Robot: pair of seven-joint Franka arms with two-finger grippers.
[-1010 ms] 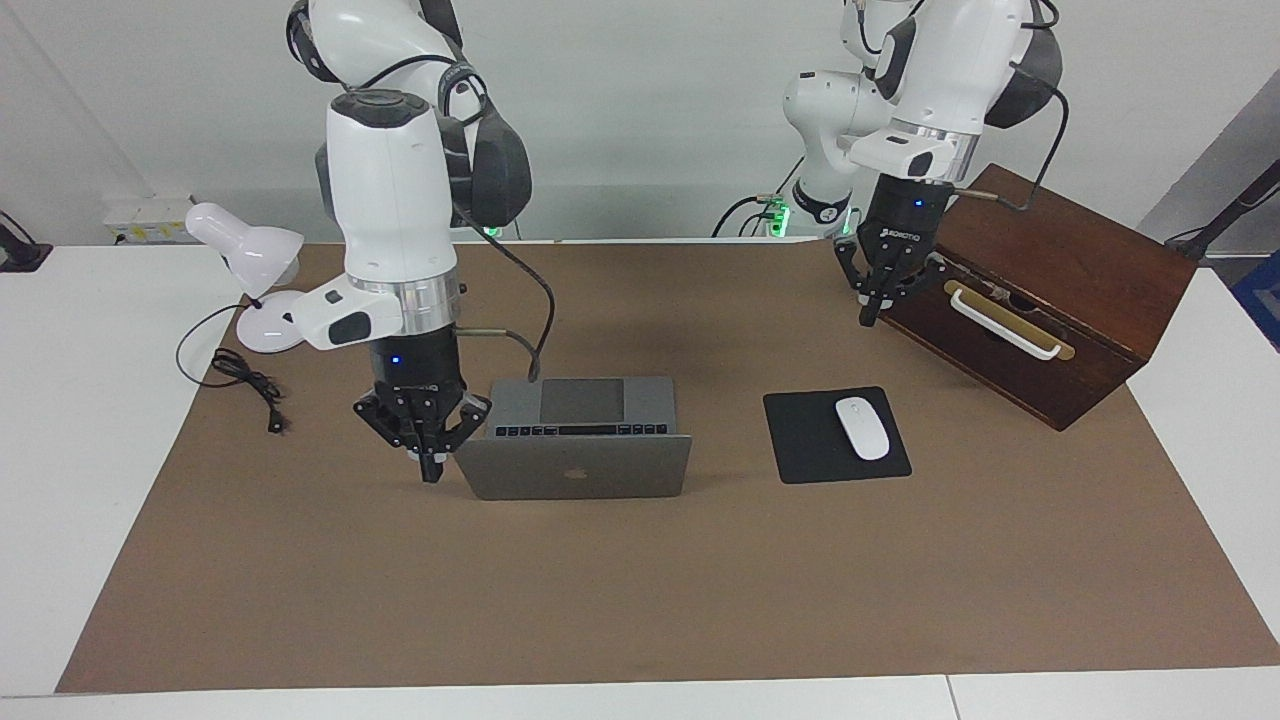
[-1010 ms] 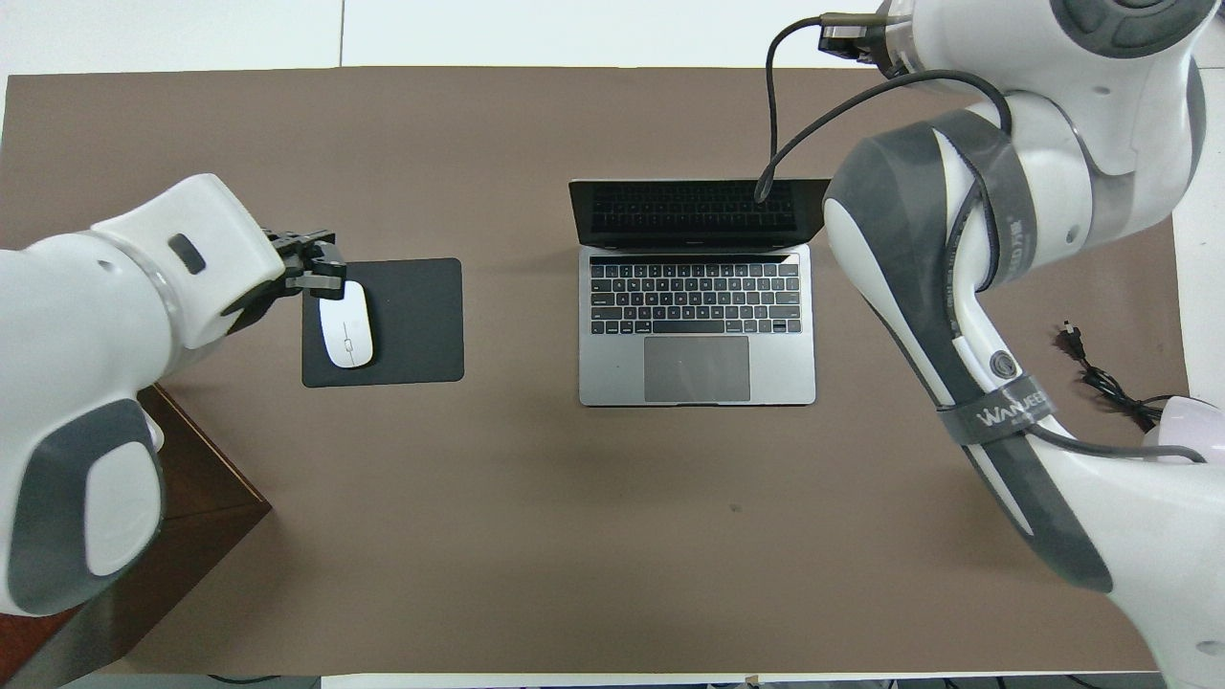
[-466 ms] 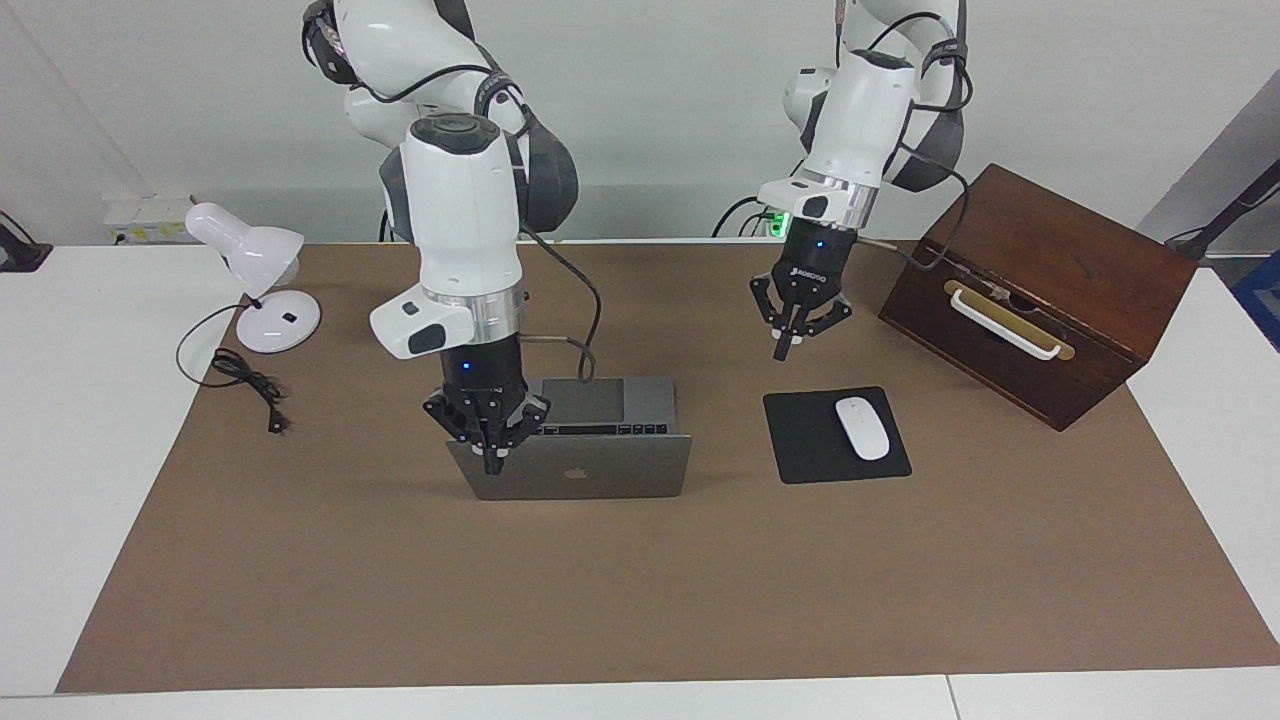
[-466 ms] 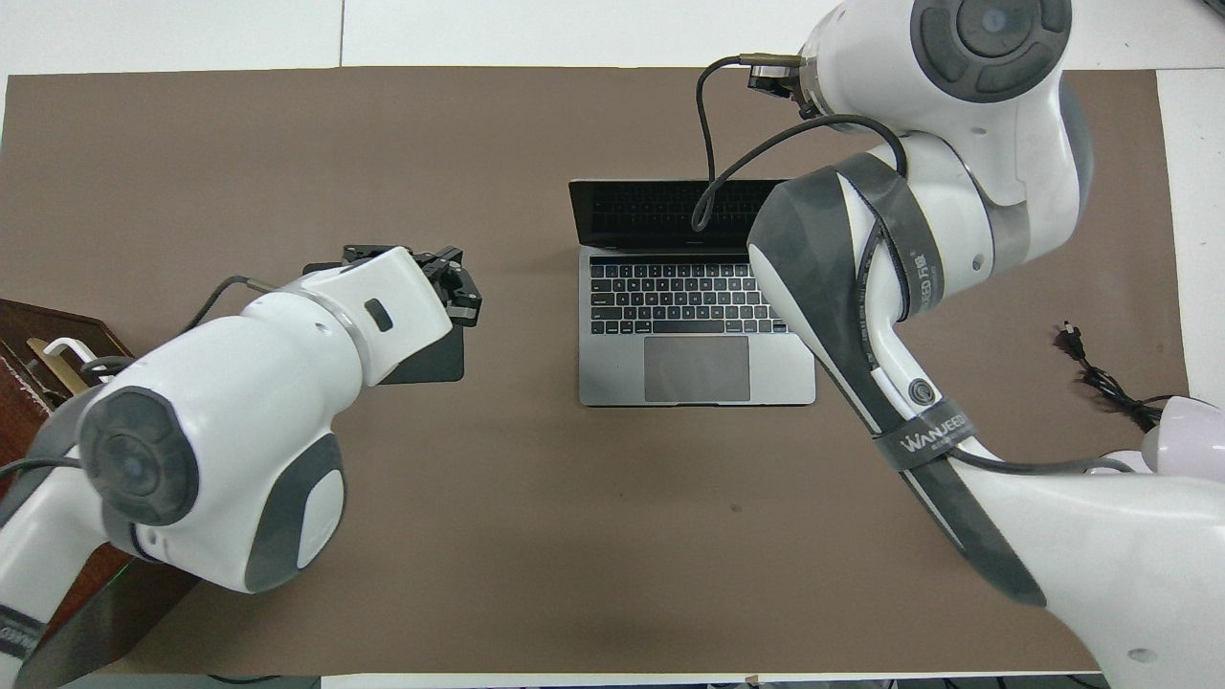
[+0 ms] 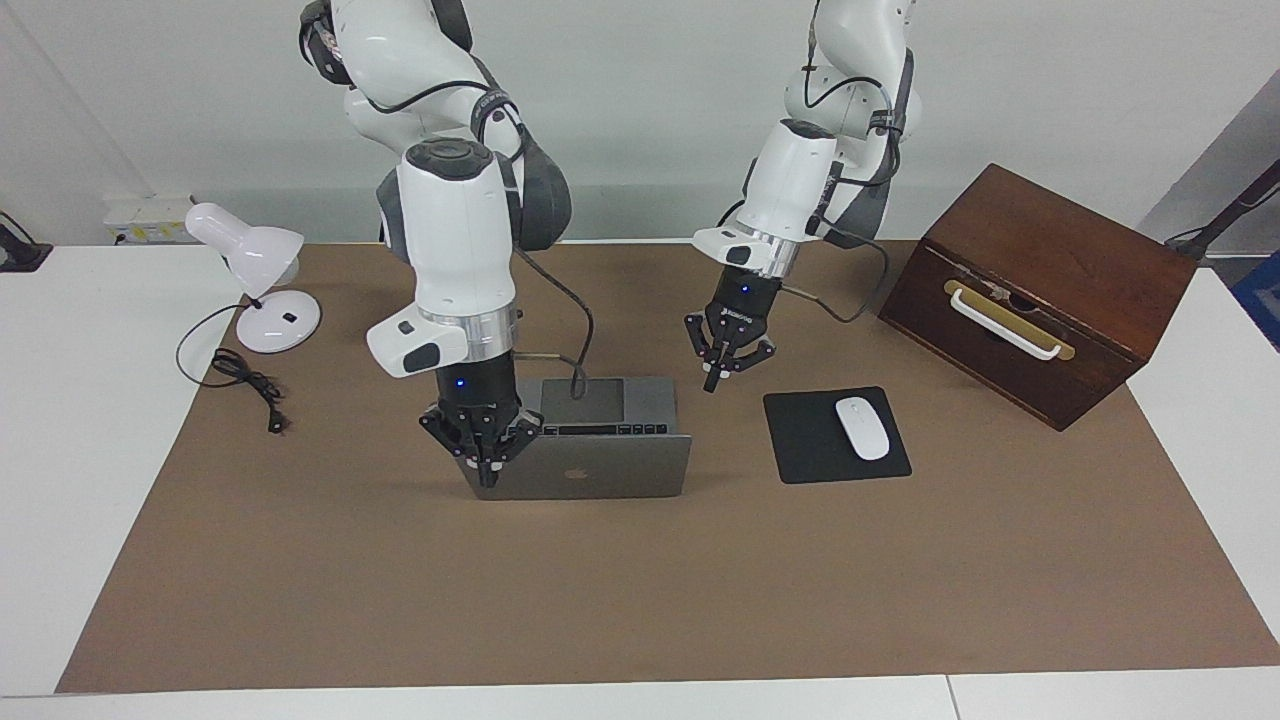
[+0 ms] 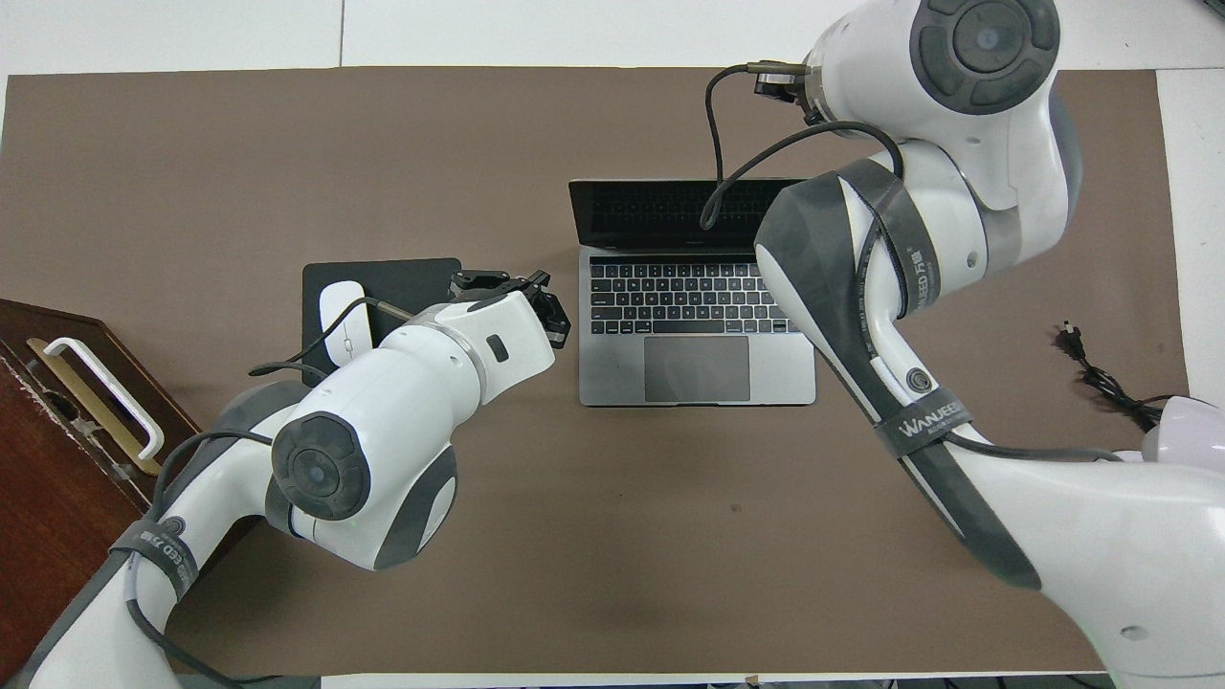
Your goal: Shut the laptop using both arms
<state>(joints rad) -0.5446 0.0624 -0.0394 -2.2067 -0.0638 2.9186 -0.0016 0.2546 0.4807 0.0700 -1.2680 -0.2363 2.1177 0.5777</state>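
Overhead view: "WANJEED" strap (image 6: pixel 926 422), right arm (image 6: pixel 957 239).

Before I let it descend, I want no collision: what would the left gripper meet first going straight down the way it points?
Probably bare brown mat between the laptop and mouse pad; left gripper depth is uncertain.

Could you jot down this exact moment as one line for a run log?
laptop: open | right pincer: shut, at lid's corner | left pincer: shut, raised beside laptop | closing: not started
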